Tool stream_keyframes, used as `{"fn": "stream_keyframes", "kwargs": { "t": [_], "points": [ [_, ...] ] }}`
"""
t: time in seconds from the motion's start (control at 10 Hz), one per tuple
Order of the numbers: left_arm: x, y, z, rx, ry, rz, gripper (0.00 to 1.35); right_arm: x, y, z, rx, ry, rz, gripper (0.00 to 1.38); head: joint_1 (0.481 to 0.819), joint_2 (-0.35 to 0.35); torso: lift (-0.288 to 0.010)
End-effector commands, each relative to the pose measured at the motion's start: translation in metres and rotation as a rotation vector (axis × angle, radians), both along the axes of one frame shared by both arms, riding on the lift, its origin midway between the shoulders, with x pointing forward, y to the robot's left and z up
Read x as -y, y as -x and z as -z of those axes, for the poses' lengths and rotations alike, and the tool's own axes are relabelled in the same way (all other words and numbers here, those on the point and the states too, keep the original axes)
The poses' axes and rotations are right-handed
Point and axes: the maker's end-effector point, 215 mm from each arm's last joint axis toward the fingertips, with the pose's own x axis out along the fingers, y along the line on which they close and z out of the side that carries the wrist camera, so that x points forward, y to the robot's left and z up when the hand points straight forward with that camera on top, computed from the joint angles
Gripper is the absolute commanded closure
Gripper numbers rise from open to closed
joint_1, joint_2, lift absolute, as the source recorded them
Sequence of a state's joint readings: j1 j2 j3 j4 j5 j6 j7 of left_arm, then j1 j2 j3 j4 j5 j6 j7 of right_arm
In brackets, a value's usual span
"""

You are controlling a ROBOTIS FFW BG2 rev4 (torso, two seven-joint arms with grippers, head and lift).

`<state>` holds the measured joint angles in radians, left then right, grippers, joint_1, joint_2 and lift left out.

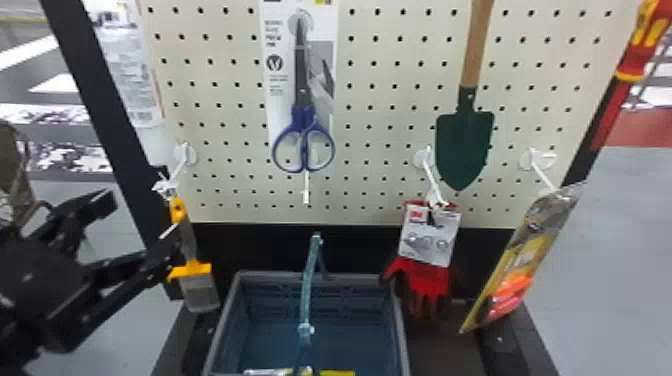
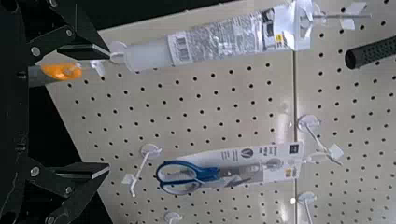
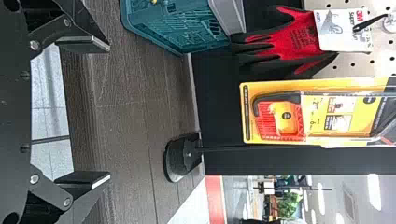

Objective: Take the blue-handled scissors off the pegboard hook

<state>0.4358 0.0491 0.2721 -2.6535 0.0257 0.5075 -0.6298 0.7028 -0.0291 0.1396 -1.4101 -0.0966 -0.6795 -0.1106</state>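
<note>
left pincer (image 1: 145, 217): released, with its two black fingers standing well apart. it is located at the left side of the head view, in front of the pegboard (image 1: 375, 115).

blue-handled scissors (image 1: 303, 135): these hang on the pegboard, to the right of the left pincer, higher up and well apart from it. the blades point up and the handle loops point down. the scissors lie against a white backing card (image 1: 277, 110). the end of a white hook (image 1: 306, 192) extends just below the handle loops. in the left wrist view, the scissors lie beyond the fingertips, on the pegboard.

scraper (image 1: 190, 270): this orange-and-grey tool hangs just beside the lower finger of the left pincer. contact between the two cannot be determined.

crate (image 1: 235, 320): it is positioned to the right of the left pincer and lower, beneath the scissors. a light-blue strip (image 1: 307, 280) rises over its middle.

trowel (image 1: 465, 145): it hangs farther to the right of the left pincer than the scissors, with its green blade down. red-and-black gloves (image 1: 425, 285) with a white label hang below it.

right pincer (image 3: 109, 112): released, with its fingers apart. the gloves, a yellow package (image 3: 320, 112) and the side of the crate lie beyond its fingertips. a dark wood-look surface (image 3: 126, 116) lies nearer to the pincer than the package.
</note>
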Motion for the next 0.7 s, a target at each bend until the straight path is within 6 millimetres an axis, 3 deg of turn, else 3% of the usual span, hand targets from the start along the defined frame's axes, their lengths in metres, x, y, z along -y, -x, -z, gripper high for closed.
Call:
{"fn": "stream_keyframes", "kwargs": {
  "t": [0.0,0.4,0.6],
  "points": [
    [0.015,-0.007,-0.018,0.027,-0.018,0.060,0.42,0.000,-0.001,-0.001,0.002,0.000,0.000,0.32,0.549,0.000,-0.100],
    [0.036,-0.019,-0.050,0.059,-0.037,0.150,0.40,-0.001,-0.004,-0.002,0.008,-0.002,-0.003,0.32,0.549,0.000,-0.100],
    [0.039,-0.026,-0.057,0.043,-0.042,0.171,0.38,-0.004,-0.005,-0.002,0.006,-0.006,-0.007,0.32,0.549,0.000,-0.100]
  ]
}}
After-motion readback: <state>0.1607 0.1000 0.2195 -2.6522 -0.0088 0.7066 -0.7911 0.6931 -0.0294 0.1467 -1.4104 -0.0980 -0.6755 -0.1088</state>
